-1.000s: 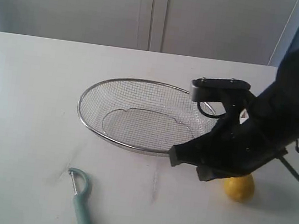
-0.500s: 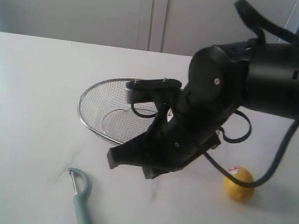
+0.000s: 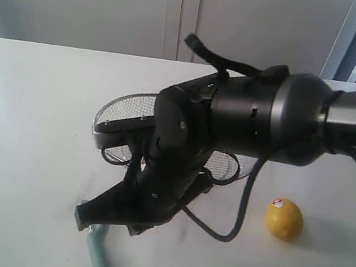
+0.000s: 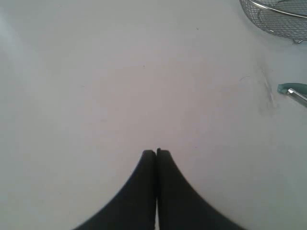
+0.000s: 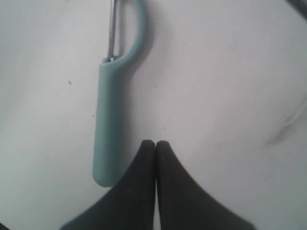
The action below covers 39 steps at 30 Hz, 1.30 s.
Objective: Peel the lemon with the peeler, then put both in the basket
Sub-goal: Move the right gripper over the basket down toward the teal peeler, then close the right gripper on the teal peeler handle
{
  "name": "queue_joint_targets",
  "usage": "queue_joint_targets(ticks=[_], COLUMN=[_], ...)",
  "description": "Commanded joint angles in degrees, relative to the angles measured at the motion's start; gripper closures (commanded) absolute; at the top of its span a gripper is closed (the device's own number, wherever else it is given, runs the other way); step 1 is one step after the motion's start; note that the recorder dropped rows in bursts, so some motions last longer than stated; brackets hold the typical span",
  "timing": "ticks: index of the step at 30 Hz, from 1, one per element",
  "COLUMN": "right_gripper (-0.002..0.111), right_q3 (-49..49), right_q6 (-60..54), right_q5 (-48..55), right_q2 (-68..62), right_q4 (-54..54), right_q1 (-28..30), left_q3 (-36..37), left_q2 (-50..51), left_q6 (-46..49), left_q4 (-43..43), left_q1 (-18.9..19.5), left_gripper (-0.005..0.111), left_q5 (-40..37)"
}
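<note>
The yellow lemon (image 3: 284, 218) with its red-and-white sticker lies alone on the white table at the right. The wire-mesh basket (image 3: 116, 107) stands mid-table, mostly hidden behind my right arm. The teal peeler (image 3: 99, 257) lies near the front; its head is covered by the arm. My right gripper (image 3: 81, 217) has reached across to the left and hovers beside the peeler's handle, shut and empty. In the right wrist view the peeler's handle (image 5: 109, 120) lies just beside the shut right gripper (image 5: 155, 143). My left gripper (image 4: 156, 152) is shut over bare table, with the basket's rim (image 4: 276, 17) and peeler head (image 4: 292, 90) far off.
The white table's far edge (image 3: 77, 47) runs in front of a pale panelled wall. A black cable (image 3: 233, 214) loops down from the right arm between basket and lemon.
My right arm has swung from over the lemon, across the basket's front, to the peeler at the left. The lemon is now uncovered. Both grippers stayed shut.
</note>
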<state>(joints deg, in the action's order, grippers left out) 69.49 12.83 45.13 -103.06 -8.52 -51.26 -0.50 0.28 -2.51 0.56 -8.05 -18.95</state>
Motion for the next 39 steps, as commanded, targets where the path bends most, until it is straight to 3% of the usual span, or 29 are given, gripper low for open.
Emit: queue_joint_targets(ticks=[1,16,21,23,39], right_gripper=[0.108,0.105,0.07,0.061,0.06], right_q3=[2.0,5.1,5.1,5.1,5.2], right_q6=[0.7,2.2,2.5,2.5,7.5], right_q5=[-0.5,-2.4,-2.9,-2.9,-3.1], right_q2=[-2.0,-6.9,-6.9,-6.9,-8.5], right_q4=[0.2,-0.1,-0.7,-0.7,4.4], right_q1=[-2.1,-5.4,-5.4,-5.4,-8.3], left_q3=[0.5,0.5,0.5,0.5,0.5], left_q2=[-0.3,-0.3,-0.3,-0.3,-0.3], left_q6=[-0.1,-0.1,-0.1,-0.1,-0.1], left_q4=[0.2,0.2,0.2,0.2,0.2], left_q1=[0.0,0.0,0.0,0.0,0.0], left_gripper=[0.107,0.107,0.107,0.107,0.107], left_q5=[-0.1,-0.1,-0.1,-0.1,-0.1])
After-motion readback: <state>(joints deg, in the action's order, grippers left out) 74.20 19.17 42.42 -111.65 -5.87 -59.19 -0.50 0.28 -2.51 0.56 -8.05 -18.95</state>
